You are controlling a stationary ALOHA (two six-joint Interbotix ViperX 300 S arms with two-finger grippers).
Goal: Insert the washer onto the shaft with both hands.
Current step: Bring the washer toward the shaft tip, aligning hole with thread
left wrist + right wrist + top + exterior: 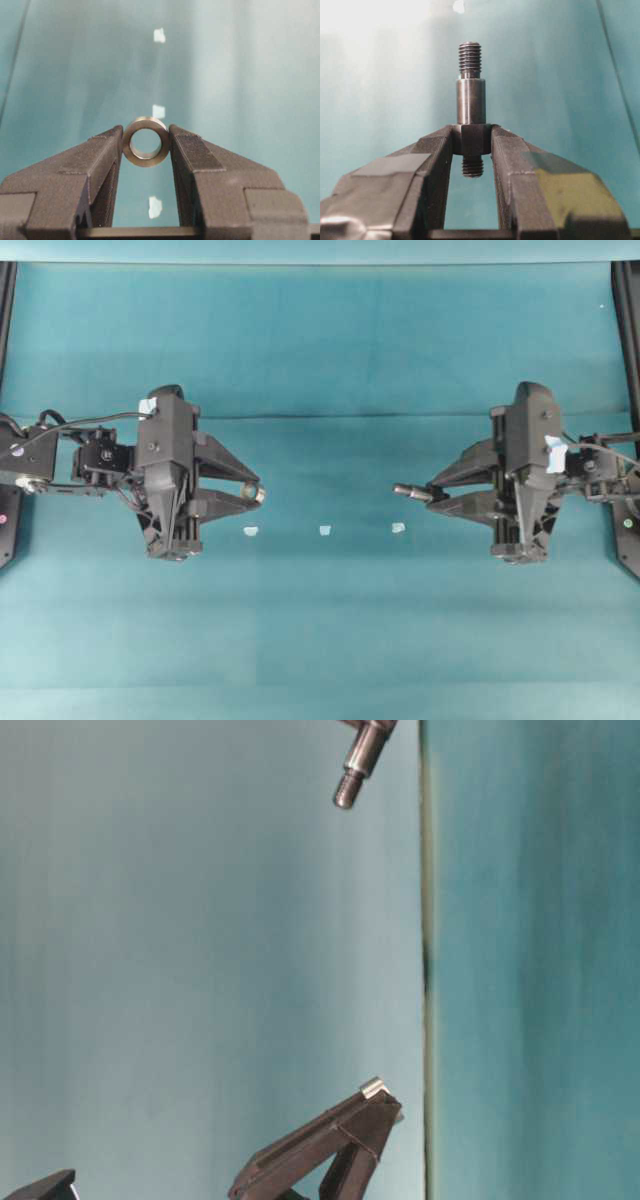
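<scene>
Because both parts are small, hard metal, they will not bend or squash, but they are smooth and could slip or twist if the hold is loose. The washer (146, 141) is very light and is best pinched by its outer edge, so its hole stays free. That is how the left gripper (146, 145) holds it now, with its two fingers pressed on either side of the ring. The shaft (470, 102) is a bit heavier and is best held by its thick middle, so the thin end sticks out. The right gripper (471, 140) is closed on that thick part, and the thin end with screw lines points away from it.

The washer is a thick, shiny grey ring with a round hole you can see right through. The shaft is a dark grey rod with steps: a wide collar, a smooth middle, and a thin end with ridges. A short ridged bit also sticks out behind the fingers.

From above, the washer (258, 495) is on the left and the shaft (410, 491) is on the right. They point at each other but are well apart, over the green table (320, 640). Three little pale blue tape bits (324, 530) lie on the table near the gap between them
</scene>
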